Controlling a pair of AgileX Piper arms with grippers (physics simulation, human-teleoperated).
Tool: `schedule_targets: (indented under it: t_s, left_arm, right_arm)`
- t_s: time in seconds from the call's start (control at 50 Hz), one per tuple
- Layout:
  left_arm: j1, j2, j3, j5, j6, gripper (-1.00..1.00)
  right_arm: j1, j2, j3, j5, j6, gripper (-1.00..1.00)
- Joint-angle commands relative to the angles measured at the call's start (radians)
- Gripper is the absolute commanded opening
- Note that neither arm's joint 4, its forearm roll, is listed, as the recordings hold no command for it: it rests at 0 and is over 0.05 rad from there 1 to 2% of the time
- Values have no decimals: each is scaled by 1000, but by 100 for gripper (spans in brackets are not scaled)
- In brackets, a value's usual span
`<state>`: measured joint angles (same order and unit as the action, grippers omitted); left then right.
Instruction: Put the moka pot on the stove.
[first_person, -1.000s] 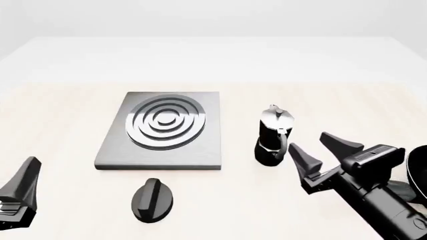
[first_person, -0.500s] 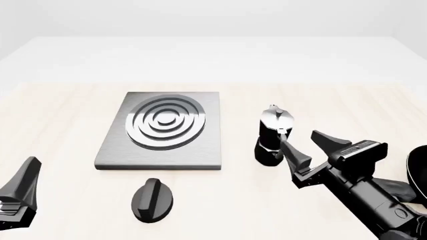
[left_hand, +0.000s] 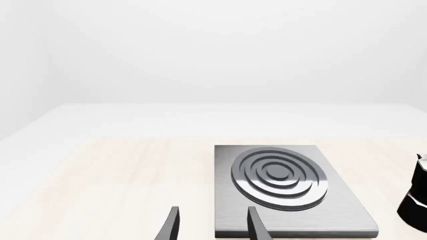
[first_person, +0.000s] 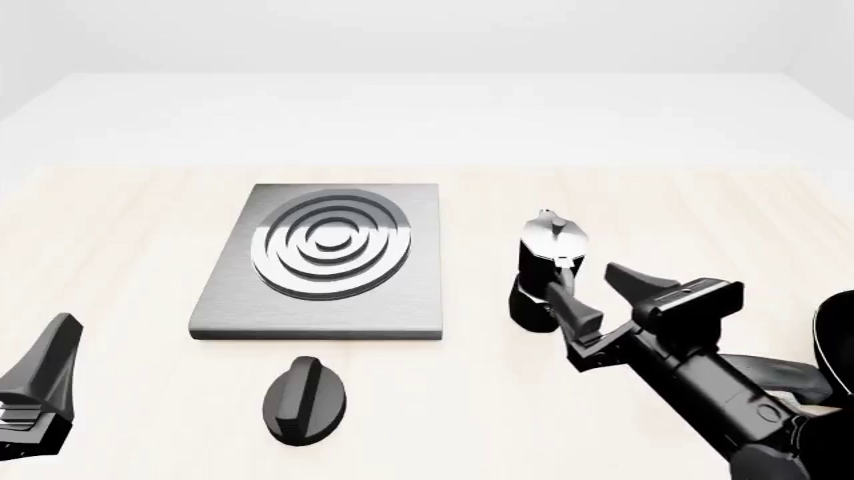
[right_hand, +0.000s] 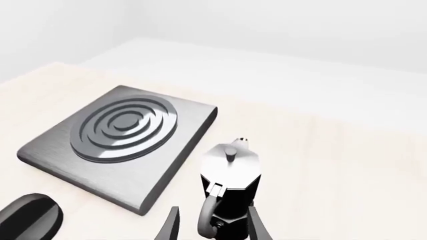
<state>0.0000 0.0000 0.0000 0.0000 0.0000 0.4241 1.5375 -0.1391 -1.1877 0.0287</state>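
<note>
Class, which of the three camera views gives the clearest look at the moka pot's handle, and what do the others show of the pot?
The right wrist view: the moka pot is close, its curved handle facing the camera. The front view shows the whole pot smaller, the right gripper partly covering it. The left wrist view catches only its edge.

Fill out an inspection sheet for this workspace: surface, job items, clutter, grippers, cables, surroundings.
Surface: pale wood-look table.
Job items: moka pot upright on the table, to the right of the stove, apart from it; handle faces the right gripper. Burner bare.
Clutter: black knob in front of the stove; a dark object cut off at the right edge of the front view.
Grippers: right gripper open, its fingers flanking the pot's handle, not closed on it. Left gripper open, low at the near left, holding nothing.
Cables: nothing seen.
Surroundings: plain white backdrop, nothing else seen.
</note>
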Motion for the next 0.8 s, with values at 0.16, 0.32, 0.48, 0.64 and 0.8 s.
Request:
schedule_targets:
  t_s: [0.16, 0.32, 0.48, 0.64, 0.8]
  left_arm:
    - [0, 0, 0, 0, 0, 100]
    - [0, 0, 0, 0, 0, 100]
    - [0, 0, 0, 0, 0, 100]
    - [0, 0, 0, 0, 0, 100]
    - [0, 0, 0, 0, 0, 100]
  right_arm:
    - [3, 70, -17, -16, 13, 100]
    - [5, 84, -26, -15, 13, 100]
    - [5, 107, -34, -21, 13, 100]
    - [5, 128, -41, -29, 16, 100]
    - [1, 144, -48, -30, 16, 100]
